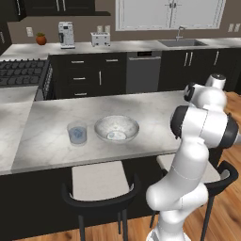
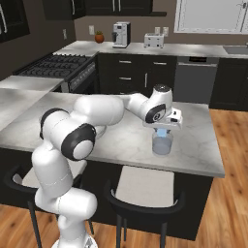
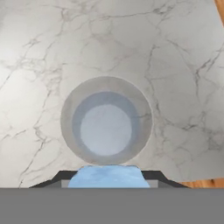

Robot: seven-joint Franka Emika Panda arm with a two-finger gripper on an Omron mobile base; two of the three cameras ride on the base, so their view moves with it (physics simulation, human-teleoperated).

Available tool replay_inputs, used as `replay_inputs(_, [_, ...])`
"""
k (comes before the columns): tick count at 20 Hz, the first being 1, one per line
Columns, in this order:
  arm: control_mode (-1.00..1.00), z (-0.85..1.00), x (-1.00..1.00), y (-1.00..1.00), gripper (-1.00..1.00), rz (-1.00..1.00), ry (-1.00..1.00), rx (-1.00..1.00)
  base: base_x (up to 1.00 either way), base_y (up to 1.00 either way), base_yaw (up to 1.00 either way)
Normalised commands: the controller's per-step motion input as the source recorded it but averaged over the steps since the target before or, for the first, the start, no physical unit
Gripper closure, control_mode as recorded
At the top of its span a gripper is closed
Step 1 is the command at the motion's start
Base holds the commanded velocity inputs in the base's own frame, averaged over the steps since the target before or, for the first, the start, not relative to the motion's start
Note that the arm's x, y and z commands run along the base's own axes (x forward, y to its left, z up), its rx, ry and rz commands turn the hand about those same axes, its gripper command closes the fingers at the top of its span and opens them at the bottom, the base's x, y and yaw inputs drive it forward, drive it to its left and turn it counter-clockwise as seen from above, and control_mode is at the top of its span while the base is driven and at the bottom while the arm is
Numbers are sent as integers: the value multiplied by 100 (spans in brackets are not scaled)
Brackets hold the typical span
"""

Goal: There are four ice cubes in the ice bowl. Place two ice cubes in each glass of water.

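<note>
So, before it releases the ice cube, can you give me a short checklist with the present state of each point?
1. Ice cube held in gripper: ok.
2. Gripper above the glass: ok.
3. Glass mouth centred under the cube, hand view: ok.
4. Glass upright on counter: ok.
5. Cube already inside this glass: cannot tell.
6. Other glass stands clear, beside the ice bowl: ok.

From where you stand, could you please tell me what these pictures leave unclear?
- How many ice cubes remain in the ice bowl: too small in the left base view; the arm hides the bowl in the right base view.
- Count in the left glass: blurred.
- The hand: its fingertips are covered by the ice cube above the right glass.
</note>
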Motion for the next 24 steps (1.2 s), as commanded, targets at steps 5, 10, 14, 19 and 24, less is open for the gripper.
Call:
replay_inputs(5, [-100, -7, 26, 0, 100, 0, 0, 0, 0, 0, 0])
replay_inputs(10, [-100, -11, 26, 0, 100, 0, 0, 0, 0, 0, 0])
replay_inputs(14, [-100, -27, 13, 0, 100, 0, 0, 0, 0, 0, 0])
replay_inputs(19, [-100, -24, 8, 0, 100, 0, 0, 0, 0, 0, 0])
replay_inputs(24, [-100, -16, 5, 0, 100, 0, 0, 0, 0, 0, 0])
